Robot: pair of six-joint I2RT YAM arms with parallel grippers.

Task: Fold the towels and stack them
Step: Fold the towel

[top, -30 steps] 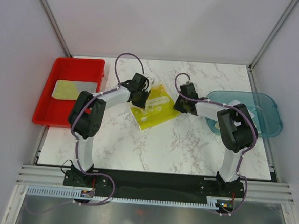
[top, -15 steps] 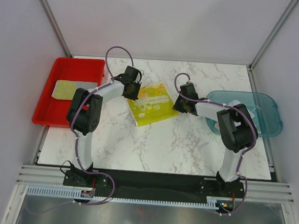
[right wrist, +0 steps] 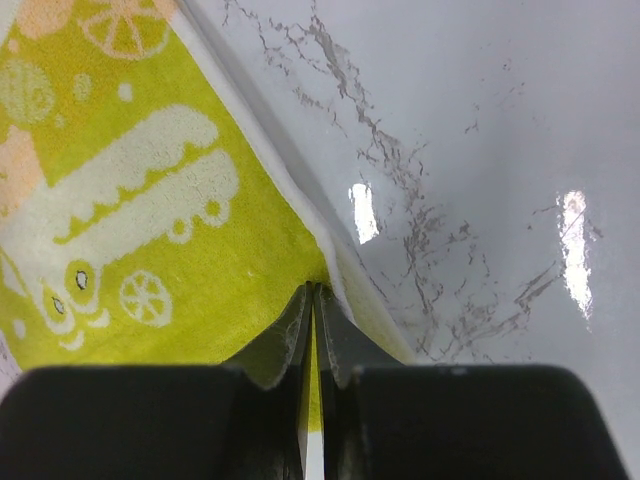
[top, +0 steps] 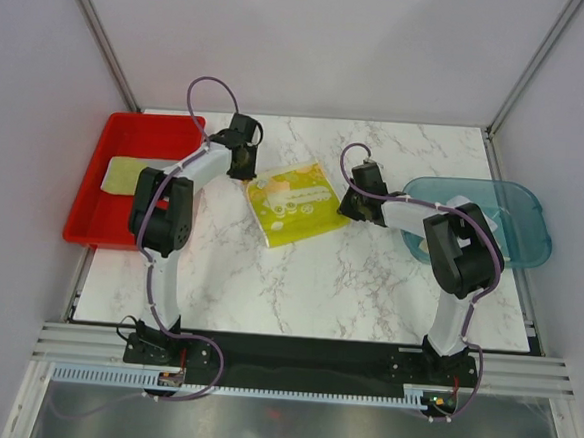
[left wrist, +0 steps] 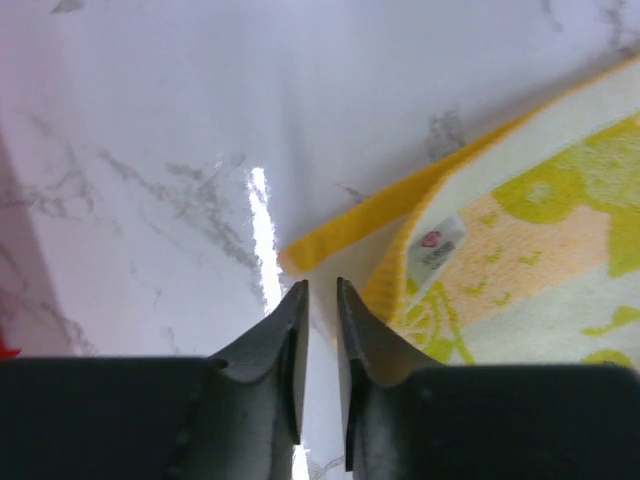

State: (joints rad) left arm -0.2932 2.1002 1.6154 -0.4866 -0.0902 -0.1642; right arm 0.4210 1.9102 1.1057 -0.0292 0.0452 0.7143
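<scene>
A yellow-green towel (top: 293, 201) with white prints lies folded on the marble table, mid-back. My left gripper (top: 242, 165) sits just off the towel's left corner. In the left wrist view its jaws (left wrist: 320, 285) stand slightly open, nothing between them, with the towel's (left wrist: 520, 230) orange-edged corner just ahead of the tips. My right gripper (top: 353, 205) is at the towel's right edge. In the right wrist view it (right wrist: 313, 288) is shut on the towel (right wrist: 130, 200), with fabric pinched between the fingers. Another folded towel (top: 140, 175), pale yellow, lies in the red tray.
The red tray (top: 153, 134) stands at the table's left edge. A translucent teal bin (top: 518, 210) sits at the right edge, behind the right arm. Grey walls close in the table on three sides.
My left gripper has swung left and back, from over the towel to its left corner, and its jaws have parted. The towel now lies flatter. The right arm has not moved.
</scene>
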